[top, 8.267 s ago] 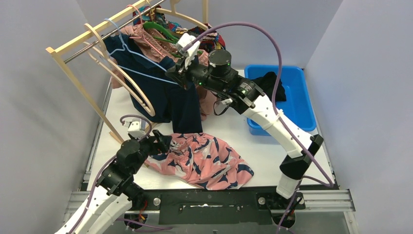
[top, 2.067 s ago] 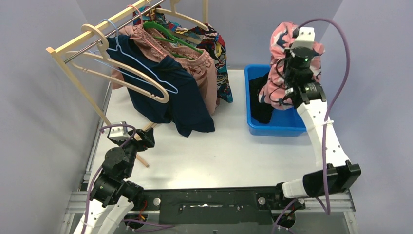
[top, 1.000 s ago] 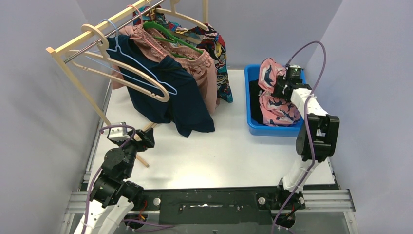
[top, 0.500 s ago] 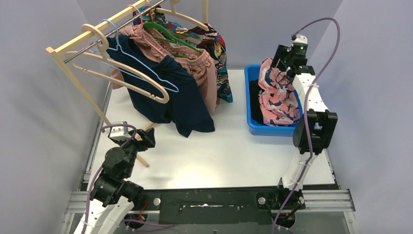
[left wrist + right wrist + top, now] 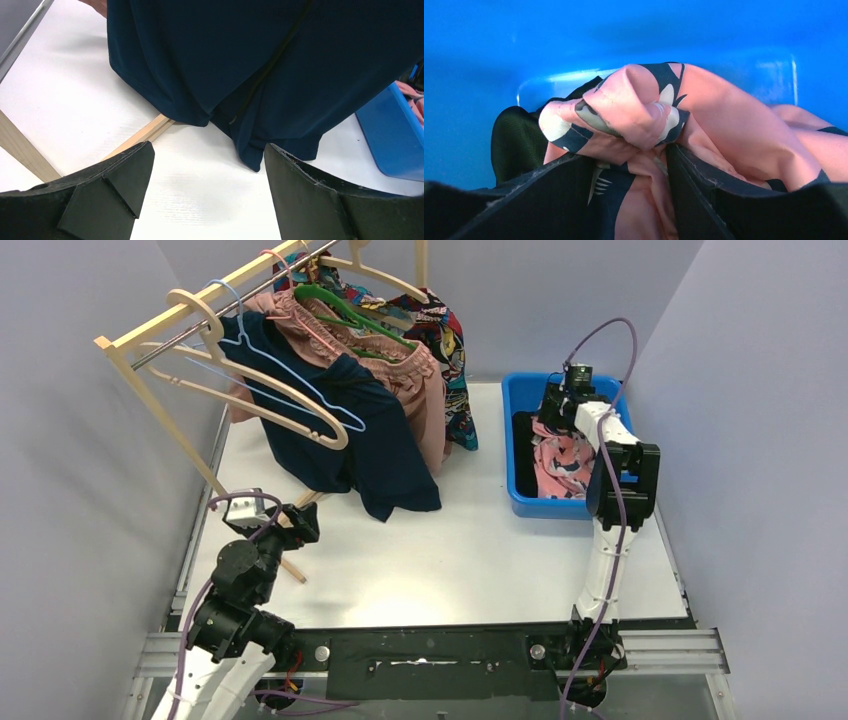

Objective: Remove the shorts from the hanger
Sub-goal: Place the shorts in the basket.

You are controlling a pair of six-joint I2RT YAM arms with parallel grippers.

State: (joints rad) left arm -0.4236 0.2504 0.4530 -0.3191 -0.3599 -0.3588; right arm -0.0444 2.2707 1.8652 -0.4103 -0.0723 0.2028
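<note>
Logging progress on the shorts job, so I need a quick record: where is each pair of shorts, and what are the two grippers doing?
in blue bin: pink printed shorts, black shorts
hanging on rack: navy shorts, dusty pink shorts, comic-print shorts
left gripper: open, empty, low over table, facing navy shorts
right gripper: down in bin, fingers either side of a pink printed fold; grip unclear
pairs left to remove: three

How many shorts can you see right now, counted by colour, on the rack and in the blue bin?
Navy shorts: 1
Dusty pink shorts: 1
Multicolour print shorts: 1
Pink shorts with navy print: 1
Black shorts: 1
Total: 5
</note>
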